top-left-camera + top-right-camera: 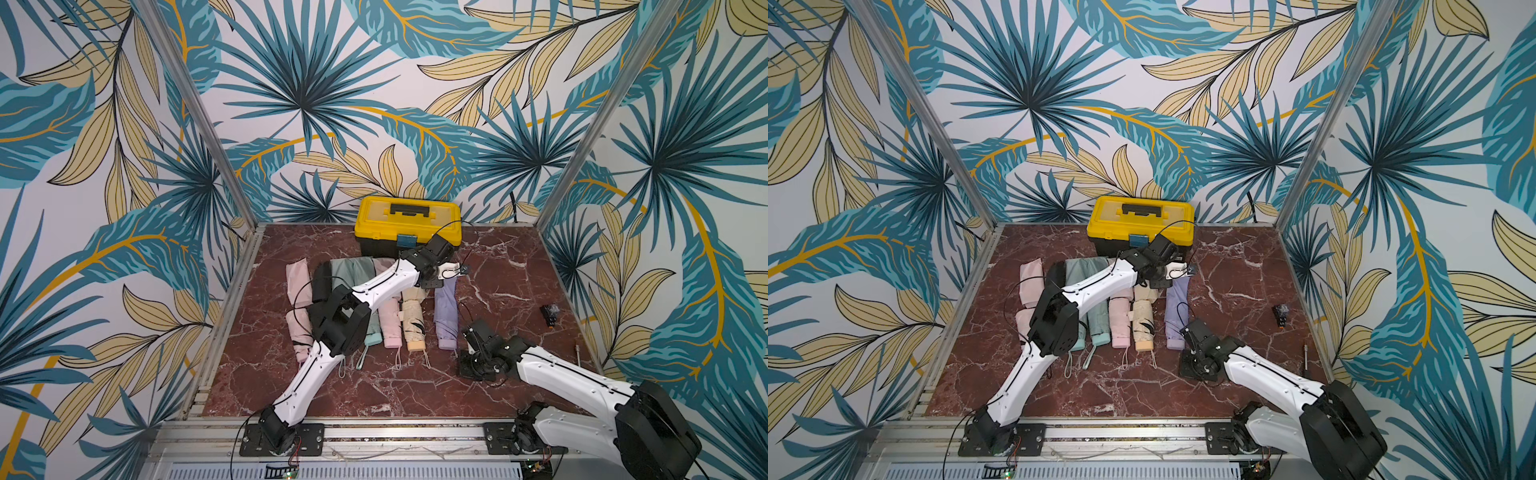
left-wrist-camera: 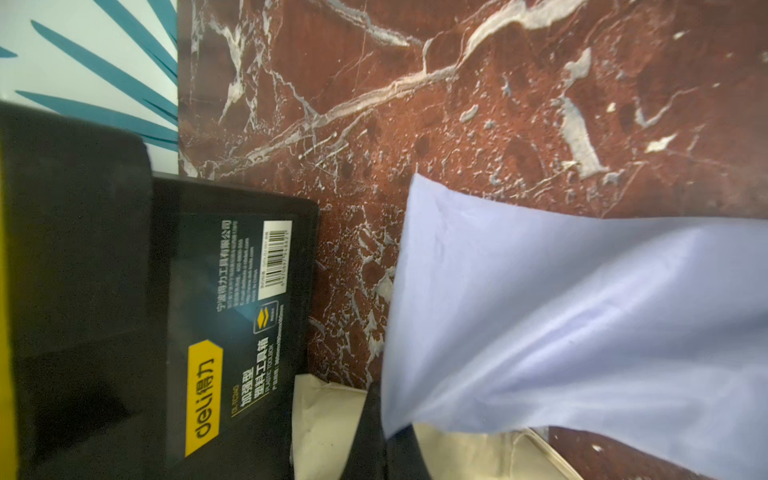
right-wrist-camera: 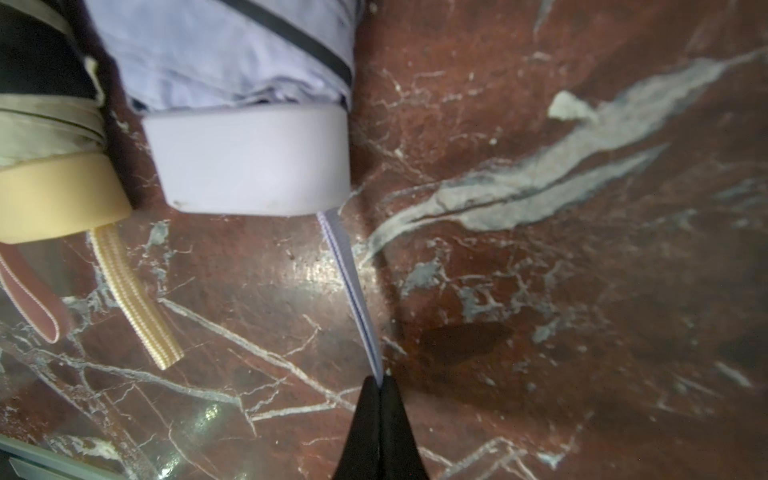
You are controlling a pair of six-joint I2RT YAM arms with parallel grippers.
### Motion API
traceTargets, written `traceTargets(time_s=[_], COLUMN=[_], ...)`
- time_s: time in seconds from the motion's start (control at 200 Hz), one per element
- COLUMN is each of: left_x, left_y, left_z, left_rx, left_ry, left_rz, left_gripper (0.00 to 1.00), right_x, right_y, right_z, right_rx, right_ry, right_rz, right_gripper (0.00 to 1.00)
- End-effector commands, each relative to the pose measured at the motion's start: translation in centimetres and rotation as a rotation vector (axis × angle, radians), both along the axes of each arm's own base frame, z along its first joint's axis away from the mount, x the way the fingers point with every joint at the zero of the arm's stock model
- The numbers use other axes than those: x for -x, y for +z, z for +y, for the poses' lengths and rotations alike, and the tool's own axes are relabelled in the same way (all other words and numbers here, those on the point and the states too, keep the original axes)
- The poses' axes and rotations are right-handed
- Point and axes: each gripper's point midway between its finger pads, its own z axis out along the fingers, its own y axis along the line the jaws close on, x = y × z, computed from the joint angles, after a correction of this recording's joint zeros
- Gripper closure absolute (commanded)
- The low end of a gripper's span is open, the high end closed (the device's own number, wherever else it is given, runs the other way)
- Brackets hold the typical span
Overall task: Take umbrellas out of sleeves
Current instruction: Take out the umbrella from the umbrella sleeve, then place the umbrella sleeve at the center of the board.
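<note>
Leaf-print walls close in a red marble desk (image 1: 519, 266) with a yellow-lidded toolbox (image 1: 407, 222) at the back. In front of it lies a row of folded umbrellas, handles toward the robot, with limp sleeves behind them. Most of the job looks done. The far-left pink umbrella (image 1: 299, 336), a mint umbrella (image 1: 372, 338), the second pink umbrella (image 1: 390, 324) and the beige umbrella (image 1: 413, 322) all lie uncovered, while a pink sleeve (image 1: 297, 278), a black sleeve (image 1: 322, 282) and a mint sleeve (image 1: 349, 270) lie flat behind. The left arm hides the black umbrella, so that one cannot be judged. The lilac umbrella (image 3: 232, 54), last in the row, is the one being worked. The left hand (image 2: 374, 428) is pinched on the lilac sleeve (image 2: 582, 311) near the toolbox, and the right hand (image 3: 380, 384) is clamped on the wrist loop (image 3: 353, 282). Whether the umbrella's tip has cleared the sleeve cannot be told.
</note>
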Motion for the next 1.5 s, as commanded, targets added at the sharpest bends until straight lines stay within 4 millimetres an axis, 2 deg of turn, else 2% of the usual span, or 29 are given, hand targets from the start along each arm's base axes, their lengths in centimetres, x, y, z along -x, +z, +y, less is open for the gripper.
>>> traceTargets(time_s=[0.0,0.305,0.576,1.497], left_x=[-2.0,-3.7,-4.7,-6.6], left_y=[2.1,2.7,2.4,2.9], left_z=[0.2,0.8,1.2,2.2], left_rx=[0.047,0.074,0.085,0.062], left_ry=[0.057,0.112,0.147,0.177], left_rz=[-0.06,-0.08,-0.084,-0.149], left_gripper=[1.0,1.0,1.0,0.99], right_x=[1.5,1.5,1.4,1.3], right_y=[-0.7,-1.0,-1.0,-1.6], right_z=[-1.0,-1.1,-1.0,-0.9], right_rx=[0.035,0.036,0.031,0.031], right_ry=[-0.009,-0.02,-0.025,-0.028], right_rz=[0.047,0.041,0.034,0.041], right_gripper=[1.0,1.0,1.0,0.97])
